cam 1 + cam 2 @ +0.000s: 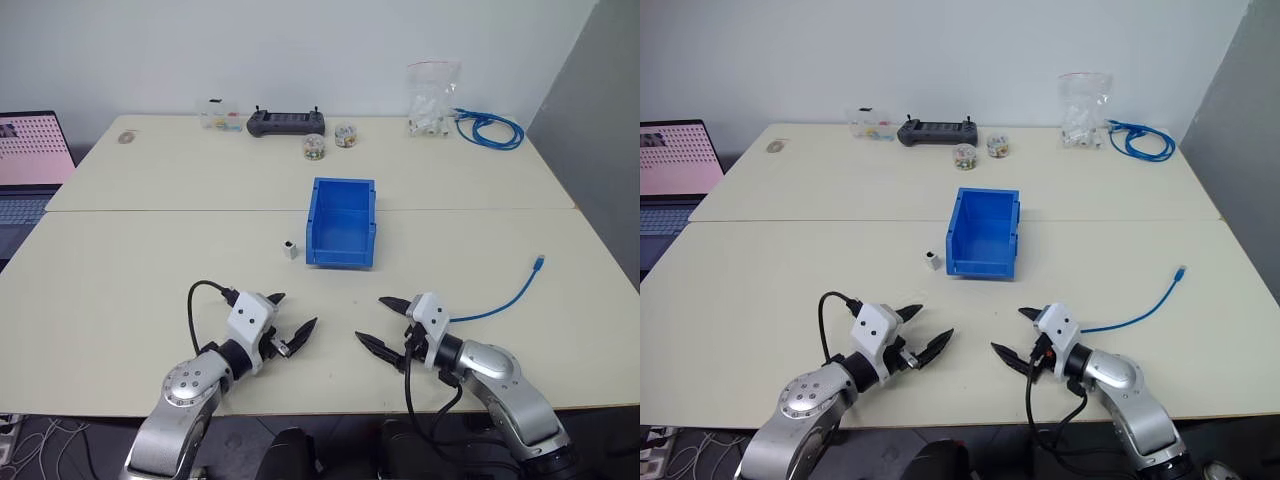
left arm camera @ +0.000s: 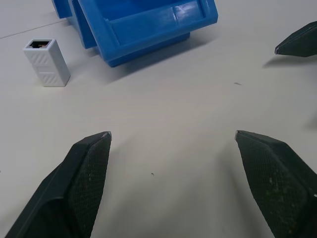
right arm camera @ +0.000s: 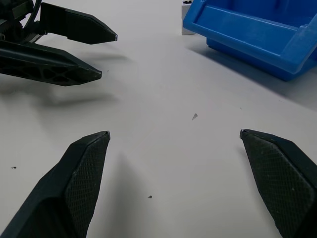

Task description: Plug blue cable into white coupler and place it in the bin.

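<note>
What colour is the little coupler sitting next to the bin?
White, with a dark socket opening; the coupler shows best in the left wrist view.

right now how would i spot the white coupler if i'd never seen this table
Find the bin, the bright blue open box mid-table. The white coupler stands on the tabletop just off the bin's left front corner, apart from it. It is a tiny white block with a dark socket, the only small white piece near the bin.
</note>
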`<act>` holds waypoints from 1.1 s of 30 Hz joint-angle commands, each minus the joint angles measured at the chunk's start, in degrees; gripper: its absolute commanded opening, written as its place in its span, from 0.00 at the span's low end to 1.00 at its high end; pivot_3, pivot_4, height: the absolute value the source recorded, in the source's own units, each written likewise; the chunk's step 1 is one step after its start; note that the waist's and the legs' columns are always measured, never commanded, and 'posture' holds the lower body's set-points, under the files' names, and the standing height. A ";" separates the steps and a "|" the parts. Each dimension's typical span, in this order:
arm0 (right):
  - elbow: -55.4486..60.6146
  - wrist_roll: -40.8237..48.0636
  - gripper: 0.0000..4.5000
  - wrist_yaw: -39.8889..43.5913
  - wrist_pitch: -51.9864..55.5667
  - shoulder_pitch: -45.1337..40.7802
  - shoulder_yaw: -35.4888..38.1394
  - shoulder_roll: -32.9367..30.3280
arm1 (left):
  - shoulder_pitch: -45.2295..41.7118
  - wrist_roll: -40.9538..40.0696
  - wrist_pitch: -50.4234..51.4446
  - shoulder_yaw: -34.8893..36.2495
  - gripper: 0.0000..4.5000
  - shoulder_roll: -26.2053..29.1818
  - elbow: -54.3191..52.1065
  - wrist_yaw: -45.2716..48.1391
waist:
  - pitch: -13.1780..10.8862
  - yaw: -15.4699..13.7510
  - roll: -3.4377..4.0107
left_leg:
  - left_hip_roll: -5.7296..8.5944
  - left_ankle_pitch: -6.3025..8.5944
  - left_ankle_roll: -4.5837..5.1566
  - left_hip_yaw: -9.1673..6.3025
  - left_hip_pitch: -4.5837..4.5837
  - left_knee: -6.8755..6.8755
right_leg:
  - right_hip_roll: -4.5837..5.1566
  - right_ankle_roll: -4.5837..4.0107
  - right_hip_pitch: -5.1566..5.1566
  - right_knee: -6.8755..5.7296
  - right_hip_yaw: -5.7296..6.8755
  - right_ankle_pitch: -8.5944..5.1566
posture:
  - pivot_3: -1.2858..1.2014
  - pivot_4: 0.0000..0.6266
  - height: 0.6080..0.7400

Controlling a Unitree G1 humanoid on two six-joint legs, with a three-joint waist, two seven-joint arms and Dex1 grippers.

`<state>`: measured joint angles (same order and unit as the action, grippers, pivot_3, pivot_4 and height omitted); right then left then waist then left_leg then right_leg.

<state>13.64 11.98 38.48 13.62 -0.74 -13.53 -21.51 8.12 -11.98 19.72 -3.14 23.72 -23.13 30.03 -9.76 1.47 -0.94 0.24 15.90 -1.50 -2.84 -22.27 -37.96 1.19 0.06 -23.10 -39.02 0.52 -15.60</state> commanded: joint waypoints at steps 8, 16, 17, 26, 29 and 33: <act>1.43 0.17 0.99 0.53 -1.35 -0.18 0.90 -0.94 | 1.47 -1.27 -2.11 0.78 0.93 -0.15 -2.62 0.67 | 0.00 0.00 0.00 | 0.00 0.00 0.00 0.00 0.00 0.00 | 0.00 0.00 0.00 0.00 -0.01 0.00 | 0.52 0.24 1.00; 1.37 0.27 0.99 0.56 -1.53 0.20 0.99 -1.25 | 2.83 -1.62 -4.51 0.79 0.93 0.21 -2.50 1.92 | 0.00 -0.01 0.00 | 0.00 0.00 0.00 0.00 0.00 0.00 | 0.00 -0.01 0.00 0.00 -0.01 0.00 | 0.52 0.24 1.00; 1.37 0.30 0.99 0.64 -1.56 0.20 0.98 -1.30 | 3.00 -1.50 -4.95 0.73 0.93 0.24 -2.36 2.08 | 0.00 -0.01 0.00 | 0.00 0.00 0.00 0.00 0.01 0.00 | 0.00 -0.01 0.00 0.00 -0.01 0.00 | 0.52 0.24 1.00; 1.46 0.47 0.99 1.08 -1.64 0.07 1.10 -1.55 | 3.41 -2.56 -6.03 0.49 0.93 0.32 -2.36 3.58 | 0.00 -0.01 0.00 | 0.00 0.00 0.00 0.01 0.01 0.00 | 0.00 0.00 0.01 0.00 0.00 0.00 | 0.52 0.24 1.00; 1.73 0.51 0.99 1.21 -1.60 0.40 1.08 -1.62 | 3.50 -4.66 -6.16 1.24 0.93 0.31 -3.00 5.02 | 0.00 -0.01 0.00 | 0.00 0.00 0.00 0.00 0.01 0.00 | 0.00 0.00 0.01 0.00 0.01 0.00 | 0.52 0.24 1.00; 2.01 0.51 0.99 1.45 -1.56 0.85 1.02 -1.72 | 4.01 -5.49 -6.07 2.01 0.93 0.71 -3.32 5.24 | 0.00 -0.01 0.00 | 0.00 0.00 0.00 0.00 0.01 0.00 | 0.00 0.00 0.01 0.00 0.00 0.00 | 0.52 0.24 1.00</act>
<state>13.62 12.05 39.45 13.15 -0.29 -13.08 -22.88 11.81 -16.59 14.58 -2.29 23.71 -23.76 34.79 -9.76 1.46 -0.94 0.24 15.90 -1.50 -2.84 -22.26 -37.97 1.19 0.06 -23.09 -39.02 0.52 -15.60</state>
